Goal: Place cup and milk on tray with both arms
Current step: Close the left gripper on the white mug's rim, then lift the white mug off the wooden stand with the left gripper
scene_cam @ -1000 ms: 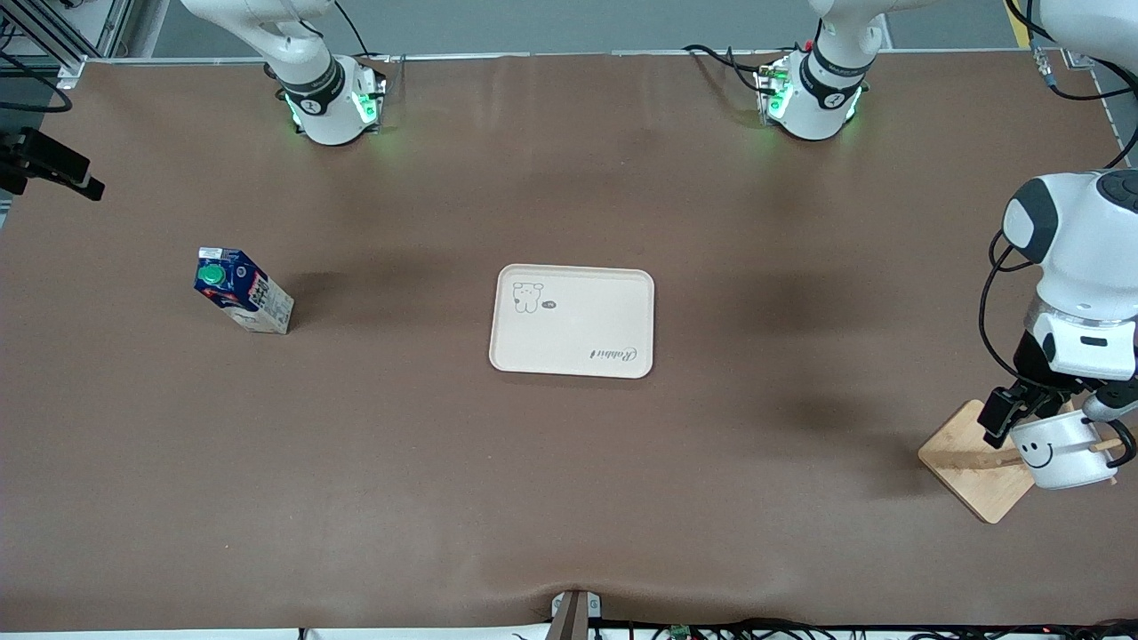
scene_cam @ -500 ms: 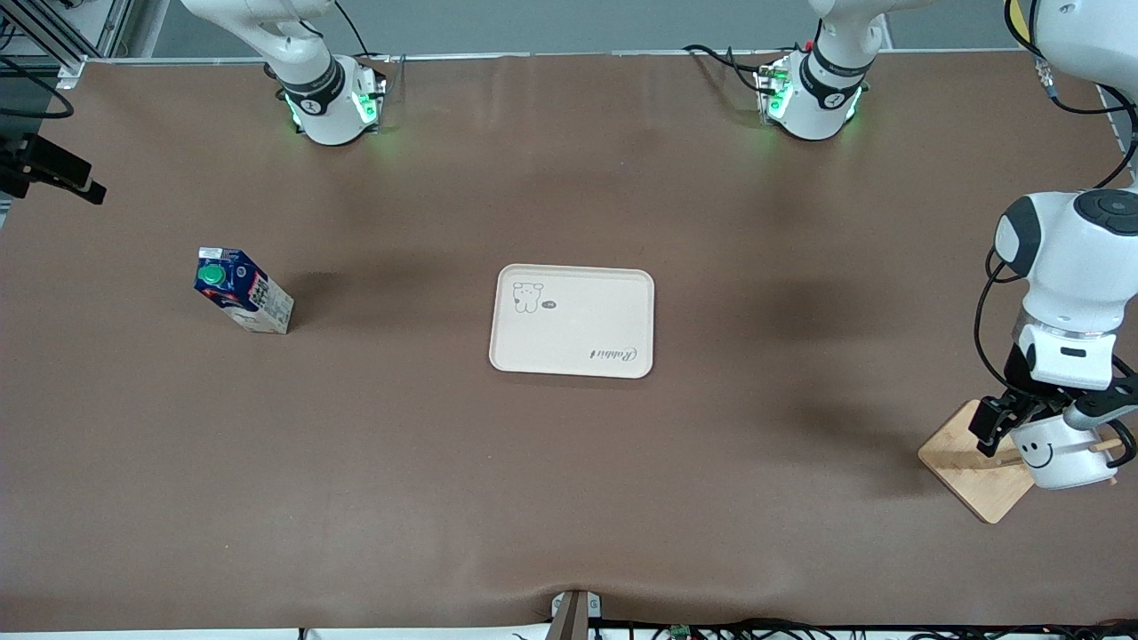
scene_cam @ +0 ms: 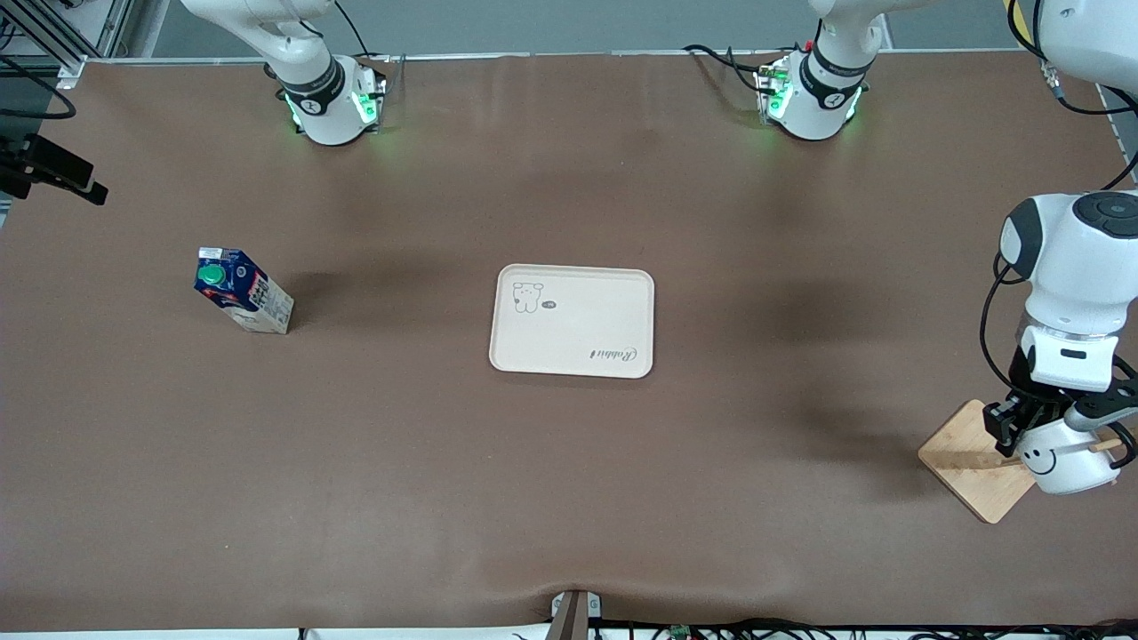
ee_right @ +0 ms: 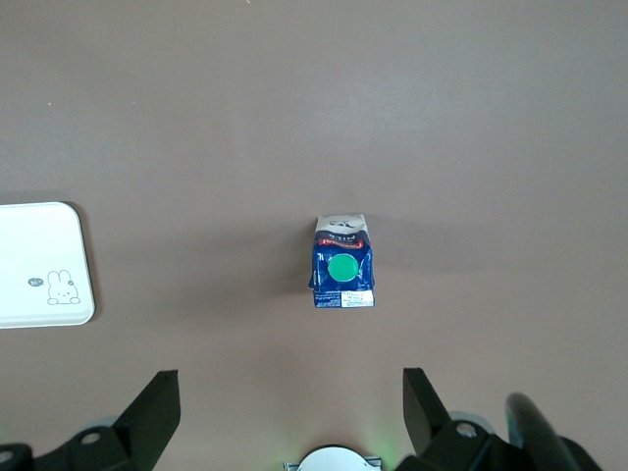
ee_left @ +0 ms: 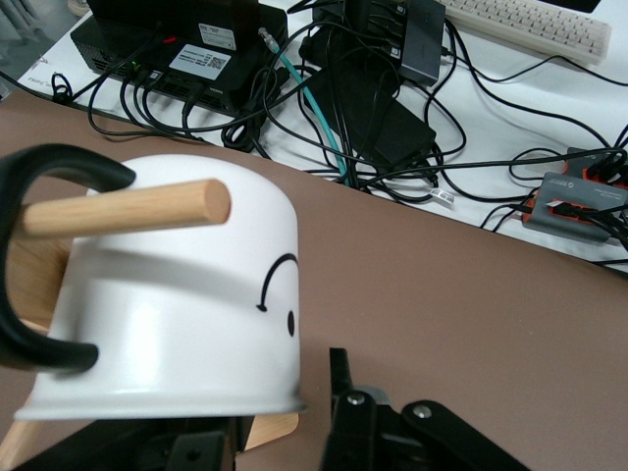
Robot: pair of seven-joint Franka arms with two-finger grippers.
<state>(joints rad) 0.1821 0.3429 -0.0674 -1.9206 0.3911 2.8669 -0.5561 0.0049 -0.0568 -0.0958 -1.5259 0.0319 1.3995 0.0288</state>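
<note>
The cup (scene_cam: 1065,460) hangs mouth-up by its black handle on a wooden peg (scene_cam: 1105,444) of a stand at the left arm's end of the table. My left gripper (scene_cam: 1038,425) is closing, and its jaws straddle the cup's rim with a gap on one side. In the left wrist view the cup (ee_left: 177,304) fills the frame above the gripper (ee_left: 260,417). The milk (scene_cam: 242,300) stands upright toward the right arm's end. My right gripper (ee_right: 285,412) is open and empty, high over the milk (ee_right: 341,273). The tray (scene_cam: 572,321) lies empty mid-table.
The stand's square wooden base (scene_cam: 967,462) sits near the table edge under the cup. A corner of the tray (ee_right: 39,265) shows in the right wrist view. Cables and electronics (ee_left: 373,88) lie off the table past the cup.
My left gripper has dropped lower and shifted a little toward the left arm's end, closing in around the cup on its peg. The milk and tray have not moved.
</note>
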